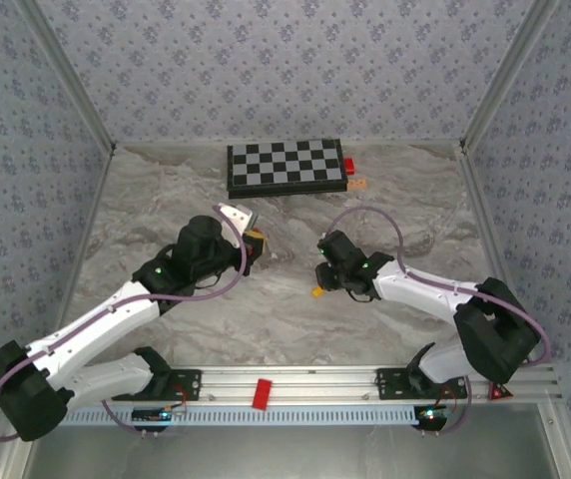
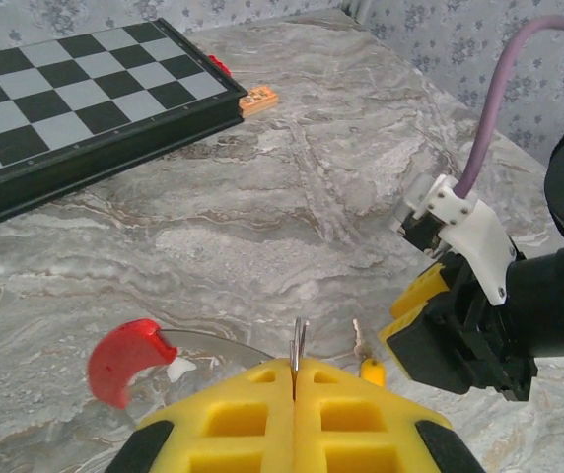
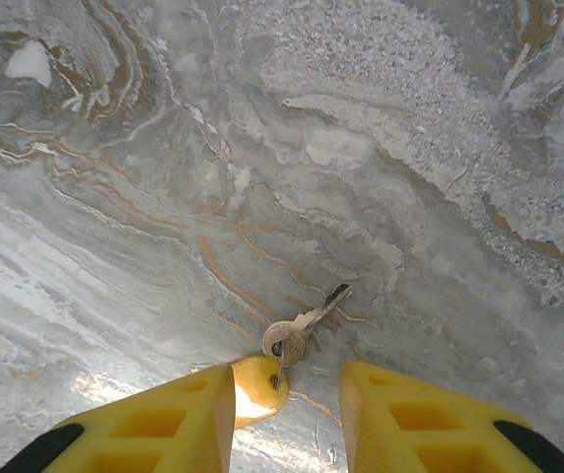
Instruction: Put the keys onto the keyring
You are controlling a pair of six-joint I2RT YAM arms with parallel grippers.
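The chessboard (image 1: pixel 287 167) sat at the far middle of the table (image 1: pixel 266 319), a small block (image 1: pixel 358 185) just beside its right near corner. Nearer, the left gripper (image 2: pixel 295 372) held the keyring (image 2: pixel 213 340) left of centre; to its right, the keys (image 3: pixel 300 330) lay on the table, right at the right gripper (image 3: pixel 288 379).

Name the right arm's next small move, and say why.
Probably line the right gripper up with the key: its jaws stand apart with the key's yellow head beside one finger, seemingly ungripped, while the shut left gripper holds the keyring close by, key not visibly threaded.
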